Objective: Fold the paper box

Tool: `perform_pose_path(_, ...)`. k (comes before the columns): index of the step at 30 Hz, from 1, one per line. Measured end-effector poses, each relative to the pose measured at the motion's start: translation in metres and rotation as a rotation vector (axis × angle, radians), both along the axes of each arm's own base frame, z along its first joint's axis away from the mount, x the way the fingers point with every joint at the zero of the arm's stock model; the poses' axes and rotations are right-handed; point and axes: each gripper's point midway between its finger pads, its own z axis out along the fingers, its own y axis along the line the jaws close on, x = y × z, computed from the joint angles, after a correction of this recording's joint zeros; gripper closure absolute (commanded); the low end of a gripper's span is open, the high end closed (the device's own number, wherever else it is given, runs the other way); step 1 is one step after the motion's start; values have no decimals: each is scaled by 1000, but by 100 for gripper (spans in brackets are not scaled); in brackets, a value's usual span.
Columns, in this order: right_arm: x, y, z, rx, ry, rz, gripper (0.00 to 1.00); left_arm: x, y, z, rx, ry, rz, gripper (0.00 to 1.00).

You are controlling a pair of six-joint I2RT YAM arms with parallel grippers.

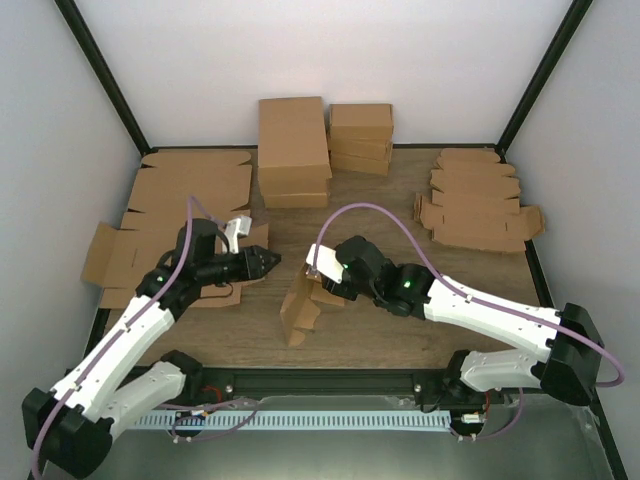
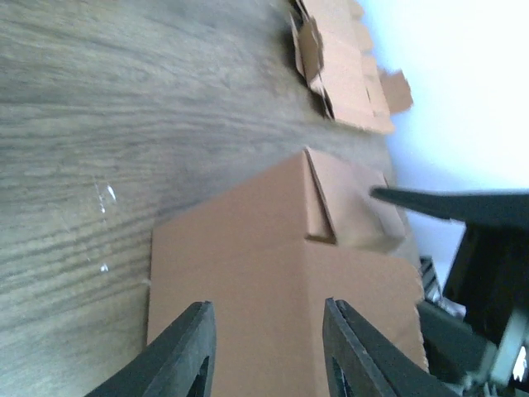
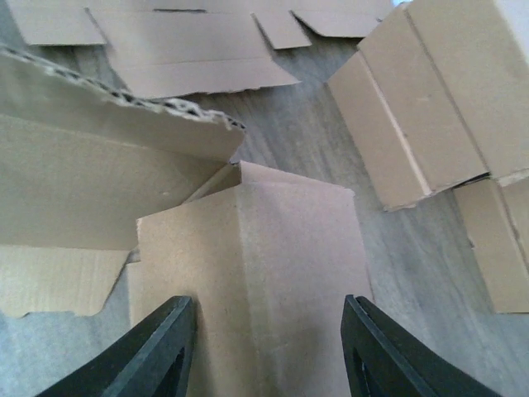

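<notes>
My right gripper (image 3: 266,310) is half open, grasping nothing. The box (image 3: 281,248) stands half-folded right in front, its panel spanning the gap between the fingers. My left gripper (image 2: 266,308) is likewise released, with the box just ahead of it. Farther beyond my right fingers lie flat sheets (image 3: 190,50) and stacked boxes (image 3: 430,99).

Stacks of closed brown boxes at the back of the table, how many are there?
2: a wider stack at back centre, and a narrower stack right beside it on its right. Any boxes behind them would be hidden.
</notes>
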Motion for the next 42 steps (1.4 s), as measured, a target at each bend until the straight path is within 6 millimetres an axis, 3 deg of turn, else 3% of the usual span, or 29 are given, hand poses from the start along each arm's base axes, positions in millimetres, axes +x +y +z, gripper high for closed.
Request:
perform_pose_path(5,9,-1,9,3,-59,-25,48,29,9,-14,-14,54,49,71)
perform_pose_path(14,15,0,16,-6,-126,-35,48,47,-17,-50,-3,185,-48,73)
perform_pose_path(24,15,0,1,-50,-134,-23,48,50,-62,-45,-30,169,-178,73)
perform_pose_path(37,22,4,-8,-70,-190,-45,56,47,-68,-46,-41,174,-205,73)
perform_pose_path(42,26,1,-9,-70,-217,-62,68,45,-71,-42,-59,170,-222,71)
